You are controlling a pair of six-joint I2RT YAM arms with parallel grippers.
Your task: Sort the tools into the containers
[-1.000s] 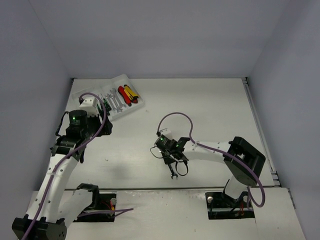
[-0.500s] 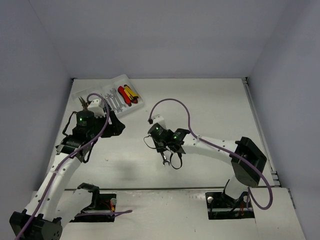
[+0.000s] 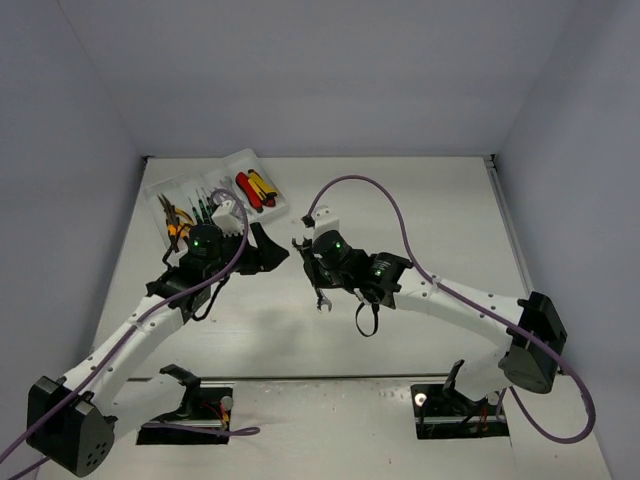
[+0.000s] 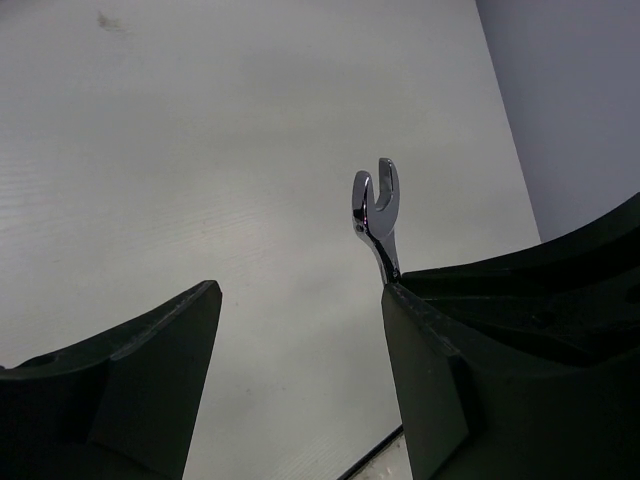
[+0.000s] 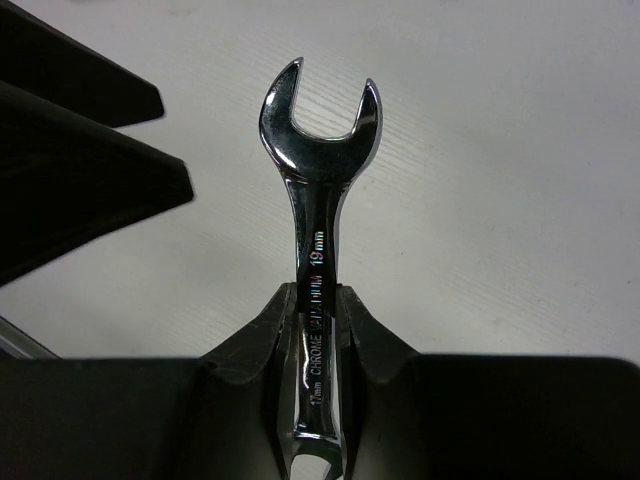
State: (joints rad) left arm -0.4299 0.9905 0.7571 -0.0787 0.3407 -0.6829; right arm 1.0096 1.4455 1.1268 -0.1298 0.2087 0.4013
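The fingers (image 5: 250,350) of the right gripper (image 5: 318,320) are clamped narrowly on the shank of a silver wrench (image 5: 318,190). Its open-ended head stands free beyond the tips, and the other end sticks out below the pads. The fingers (image 4: 150,370) of the left gripper (image 4: 300,340) are spread wide and hold nothing.

The bench (image 3: 420,210) is bare around both arms. At its far left corner lies the tray (image 3: 243,154), with pliers (image 3: 172,220), screwdrivers (image 3: 205,205) and red and yellow utility knives (image 3: 255,188) already in its compartments. The wrench compartment is largely hidden behind the left arm. Both grippers meet near the middle of the bench, left of centre. The wrench is in the air there, just beside the open left jaws and not yet between them.

This looks like a hand-over, because the tray sits on the left arm's side.

- **Grip point:** the left gripper should close on the bare shank just below the head, clear of the right fingertips.
- **Pad angle:** its pads should meet the flat faces of the shank, since polished chrome held by the thin edges would likely twist or slip.
- **Release:** the right gripper should open only once the left grip is firm, then back straight away, crosswise to the wrench's length.
- **Placing:** the wrench should be lowered parallel to the compartment walls.
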